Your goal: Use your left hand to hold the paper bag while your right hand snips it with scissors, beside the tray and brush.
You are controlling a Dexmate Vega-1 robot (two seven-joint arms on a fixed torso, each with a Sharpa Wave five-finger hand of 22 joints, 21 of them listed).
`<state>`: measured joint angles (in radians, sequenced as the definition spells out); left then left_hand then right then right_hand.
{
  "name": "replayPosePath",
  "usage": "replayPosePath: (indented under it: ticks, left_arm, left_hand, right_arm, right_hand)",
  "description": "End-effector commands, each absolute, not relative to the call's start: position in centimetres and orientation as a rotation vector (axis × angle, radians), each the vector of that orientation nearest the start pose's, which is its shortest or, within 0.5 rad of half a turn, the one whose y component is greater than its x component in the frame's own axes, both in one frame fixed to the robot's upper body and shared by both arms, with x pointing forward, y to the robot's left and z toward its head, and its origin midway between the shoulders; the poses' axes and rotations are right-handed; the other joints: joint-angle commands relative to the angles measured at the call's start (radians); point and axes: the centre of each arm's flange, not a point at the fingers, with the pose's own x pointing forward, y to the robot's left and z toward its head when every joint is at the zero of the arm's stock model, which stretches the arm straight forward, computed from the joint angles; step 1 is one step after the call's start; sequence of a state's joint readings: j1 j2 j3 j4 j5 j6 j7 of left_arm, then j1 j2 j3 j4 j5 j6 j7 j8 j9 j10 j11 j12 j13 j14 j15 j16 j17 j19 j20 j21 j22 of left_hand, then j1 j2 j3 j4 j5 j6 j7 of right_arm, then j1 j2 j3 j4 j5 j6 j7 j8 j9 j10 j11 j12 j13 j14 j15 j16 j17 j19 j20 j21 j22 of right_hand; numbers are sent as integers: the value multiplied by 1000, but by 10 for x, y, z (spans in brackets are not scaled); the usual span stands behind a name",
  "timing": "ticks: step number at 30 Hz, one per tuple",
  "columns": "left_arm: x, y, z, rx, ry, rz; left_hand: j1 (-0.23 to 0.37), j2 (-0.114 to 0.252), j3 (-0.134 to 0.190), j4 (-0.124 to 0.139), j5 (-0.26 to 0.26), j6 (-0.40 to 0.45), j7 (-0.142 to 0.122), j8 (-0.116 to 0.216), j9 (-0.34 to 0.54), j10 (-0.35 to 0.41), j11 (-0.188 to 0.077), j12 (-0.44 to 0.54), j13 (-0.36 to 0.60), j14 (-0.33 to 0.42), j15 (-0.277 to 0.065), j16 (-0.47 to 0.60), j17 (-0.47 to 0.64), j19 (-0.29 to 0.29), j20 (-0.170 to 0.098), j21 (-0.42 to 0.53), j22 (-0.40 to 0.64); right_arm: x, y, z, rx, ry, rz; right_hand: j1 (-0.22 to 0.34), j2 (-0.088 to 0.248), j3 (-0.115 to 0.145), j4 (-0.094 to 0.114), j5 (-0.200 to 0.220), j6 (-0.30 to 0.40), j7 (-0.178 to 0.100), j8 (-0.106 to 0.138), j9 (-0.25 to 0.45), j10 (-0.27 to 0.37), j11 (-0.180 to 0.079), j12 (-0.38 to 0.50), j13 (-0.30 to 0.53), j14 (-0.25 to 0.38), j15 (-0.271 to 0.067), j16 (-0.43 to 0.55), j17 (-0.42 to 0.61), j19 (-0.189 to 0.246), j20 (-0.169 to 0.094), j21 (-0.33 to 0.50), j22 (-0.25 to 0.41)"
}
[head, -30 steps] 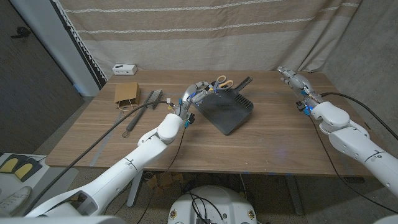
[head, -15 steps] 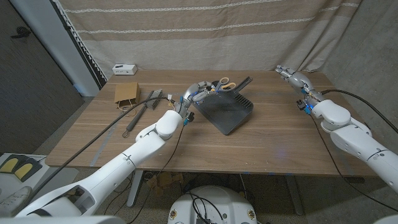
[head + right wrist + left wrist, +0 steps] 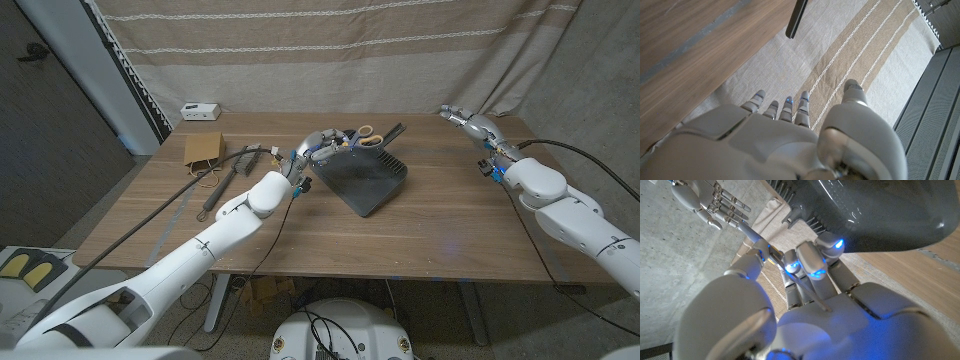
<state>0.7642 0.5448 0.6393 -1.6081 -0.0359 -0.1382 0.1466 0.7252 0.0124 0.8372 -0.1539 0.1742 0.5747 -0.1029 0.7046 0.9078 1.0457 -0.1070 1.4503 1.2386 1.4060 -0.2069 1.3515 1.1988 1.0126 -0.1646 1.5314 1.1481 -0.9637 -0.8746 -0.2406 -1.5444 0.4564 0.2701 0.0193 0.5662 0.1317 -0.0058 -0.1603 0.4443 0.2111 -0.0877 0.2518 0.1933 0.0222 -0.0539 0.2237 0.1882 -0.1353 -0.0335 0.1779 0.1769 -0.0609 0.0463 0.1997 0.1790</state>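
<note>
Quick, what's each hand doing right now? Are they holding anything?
Left hand: at the dark tray's far edge by the scissors; grip cannot be told.
Right hand: open, holding nothing, at the table's far right corner.

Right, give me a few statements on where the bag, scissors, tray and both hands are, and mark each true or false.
1. The paper bag lies near the table's far left corner, with no hand on it. True.
2. The scissors are in the right hand. False: they lie at the tray's far edge.
3. The left hand is at the tray's far left side. True.
4. The right hand grips the bag. False: it holds nothing.
</note>
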Motion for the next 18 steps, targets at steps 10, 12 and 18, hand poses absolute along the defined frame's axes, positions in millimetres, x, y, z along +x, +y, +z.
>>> replayPosePath:
  ticks: [10, 12, 18]
  left_arm:
    - [603, 123, 12, 657, -807, -356]
    - [604, 123, 12, 654, -804, -360]
    - [607, 121, 14, 647, -798, -379]
  left_hand:
    - [-141, 157, 133, 129, 5, 146, -33, 112, -3, 108, -95, 123, 2, -1, 0, 12, 4, -6, -48, 1, -2]
    - [-140, 157, 133, 127, 5, 143, -33, 113, -2, 108, -95, 123, 2, 0, 0, 14, 5, -6, -48, 1, -2]
    - [-142, 156, 134, 130, 5, 144, -33, 115, -8, 108, -95, 123, 2, -1, 0, 13, 3, -8, -48, 1, 0]
  right_arm:
    - [569, -376, 39, -526, -695, 107]
    - [569, -375, 40, -534, -697, 110]
    - [567, -369, 41, -561, -701, 113]
  right_hand:
    - [58, -4, 18, 2, 3, 90, -33, 23, 3, -26, -96, -10, 1, -4, -52, 5, 0, -8, -9, 0, 4]
    - [59, -5, 18, 2, 3, 91, -32, 22, 3, -23, -91, -9, 0, -4, -52, 5, 0, -8, -10, 0, 4]
    - [64, -6, 19, 2, 2, 85, -22, 17, 3, -22, -86, -9, 0, -4, -52, 5, 0, -8, -11, 0, 4]
